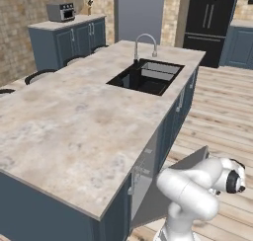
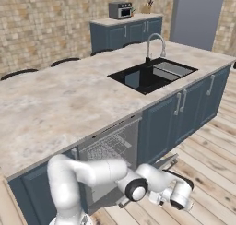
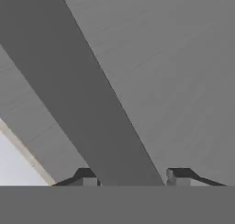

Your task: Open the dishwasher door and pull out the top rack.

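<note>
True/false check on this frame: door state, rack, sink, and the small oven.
1. The dishwasher door is partly open, tilted out from the island. True.
2. The top rack is pulled out over the door. False: it sits inside the dishwasher opening.
3. The sink is set into the island counter, with a faucet behind it. True.
4. The toaster oven stands on the island counter. False: it is on the separate counter by the brick wall.

One tabletop (image 1: 74, 121), one sink (image 1: 146, 76), one faucet (image 1: 143, 40), one toaster oven (image 1: 61, 11), one black fridge (image 1: 210, 22), one open dishwasher door (image 1: 170, 185), one top rack (image 2: 113, 150).
</note>
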Robot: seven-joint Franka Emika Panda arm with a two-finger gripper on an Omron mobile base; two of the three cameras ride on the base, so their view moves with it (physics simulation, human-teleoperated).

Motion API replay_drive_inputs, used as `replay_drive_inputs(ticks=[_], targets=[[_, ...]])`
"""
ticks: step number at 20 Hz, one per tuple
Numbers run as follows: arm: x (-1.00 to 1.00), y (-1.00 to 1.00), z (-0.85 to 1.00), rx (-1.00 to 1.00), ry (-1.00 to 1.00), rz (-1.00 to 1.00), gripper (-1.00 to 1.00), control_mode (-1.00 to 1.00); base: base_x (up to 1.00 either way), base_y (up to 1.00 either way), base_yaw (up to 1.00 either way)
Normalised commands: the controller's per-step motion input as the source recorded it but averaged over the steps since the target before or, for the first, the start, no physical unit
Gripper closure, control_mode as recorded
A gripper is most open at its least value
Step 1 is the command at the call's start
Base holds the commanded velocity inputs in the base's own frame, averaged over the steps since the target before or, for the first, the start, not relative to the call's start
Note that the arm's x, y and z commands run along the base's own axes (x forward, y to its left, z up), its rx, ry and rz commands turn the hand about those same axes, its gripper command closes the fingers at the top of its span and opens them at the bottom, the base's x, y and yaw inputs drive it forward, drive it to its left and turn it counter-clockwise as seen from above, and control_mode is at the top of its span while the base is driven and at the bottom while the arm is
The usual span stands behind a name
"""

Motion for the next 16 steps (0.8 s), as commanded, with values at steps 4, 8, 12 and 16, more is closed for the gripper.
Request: replay_drive_inputs(ticks=[4,8,12,16], targets=[[-0.13,-0.29,0.68,0.00,0.21,0.05,-1.00,-1.00,0.00,0.00,0.00],[-0.64,-0.02,1.00,0.00,0.15,0.06,-1.00,-1.00,0.00,0.00,0.00],[-0.95,-0.14,1.00,-0.02,0.09,0.12,-1.00,-1.00,0.00,0.00,0.00],[-0.61,0.39,1.00,-0.11,0.27,0.14,-1.00,-1.00,0.00,0.00,0.00]])
